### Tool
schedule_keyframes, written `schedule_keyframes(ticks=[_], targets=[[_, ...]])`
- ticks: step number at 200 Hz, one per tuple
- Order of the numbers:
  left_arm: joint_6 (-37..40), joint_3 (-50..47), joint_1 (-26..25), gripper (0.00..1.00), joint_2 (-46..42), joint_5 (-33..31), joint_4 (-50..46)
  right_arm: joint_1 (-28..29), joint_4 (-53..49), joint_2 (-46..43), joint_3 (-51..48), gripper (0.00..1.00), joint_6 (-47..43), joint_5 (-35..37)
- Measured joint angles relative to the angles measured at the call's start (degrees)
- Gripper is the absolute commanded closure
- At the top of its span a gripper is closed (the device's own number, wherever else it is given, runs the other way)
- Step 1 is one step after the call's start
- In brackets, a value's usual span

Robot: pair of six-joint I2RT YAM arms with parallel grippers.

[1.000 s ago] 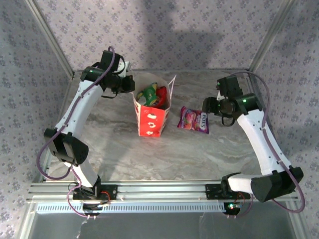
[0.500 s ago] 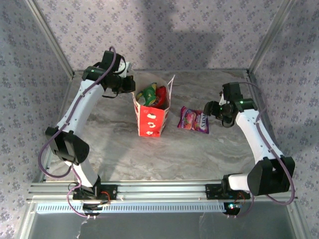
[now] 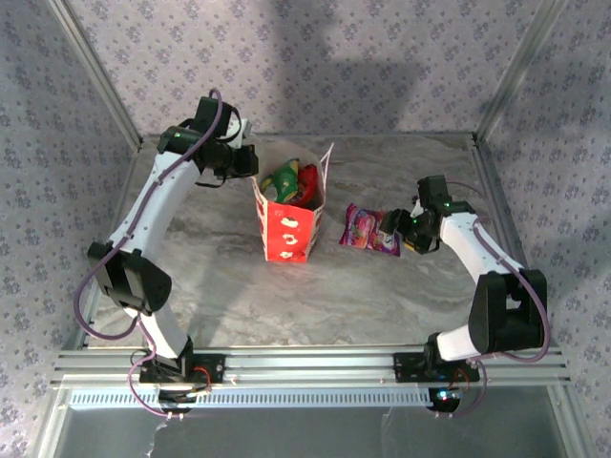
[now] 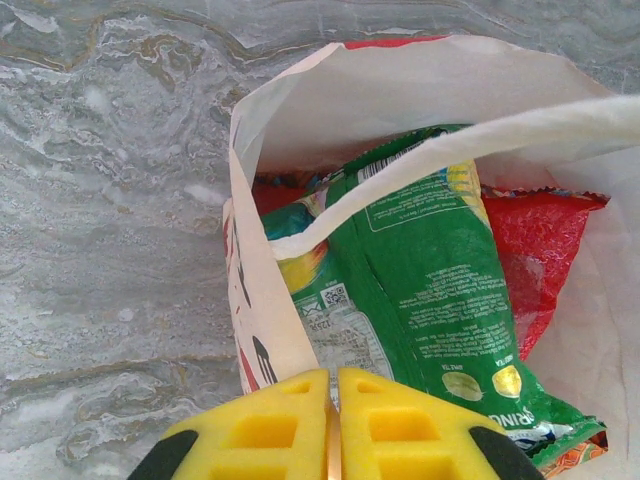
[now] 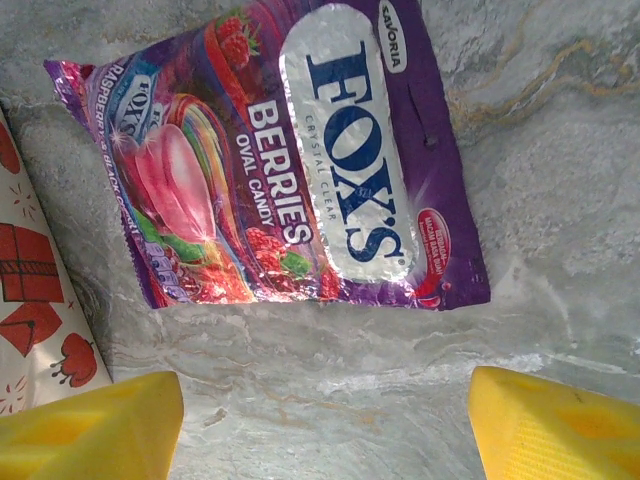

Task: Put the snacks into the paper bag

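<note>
The purple packet (image 5: 270,160) lies flat on the tabletop (image 3: 382,286), right of centre, just beside the paper bag (image 3: 289,224). It looks light, limp and slippery, so a pinch on a crimped end seam seems best. The right tool (image 5: 325,430) hangs over it, spread apart, and the left tool (image 4: 327,425) is clamped on the bag's rim.

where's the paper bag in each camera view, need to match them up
Top external: paper bag upright at centre, left of the purple packet.
Left wrist: paper bag open from centre to right edge, green packet inside.
Right wrist: paper bag at the left edge, beside the purple packet.
Shared landmark: the grey marbled table.
</note>
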Motion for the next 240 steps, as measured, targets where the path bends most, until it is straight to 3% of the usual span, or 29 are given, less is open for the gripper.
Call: schedule_keyframes(ticks=[136,240], targets=[[0.02,0.17,0.0,0.89,0.57,0.24,0.42,3.45,7.26,0.59,-6.49,0.16,6.78,-0.85],[0.96,0.17,0.15,0.89,0.85,0.5,0.61,9.42,20.63,0.9,-13.25,0.14,24.68,3.5]])
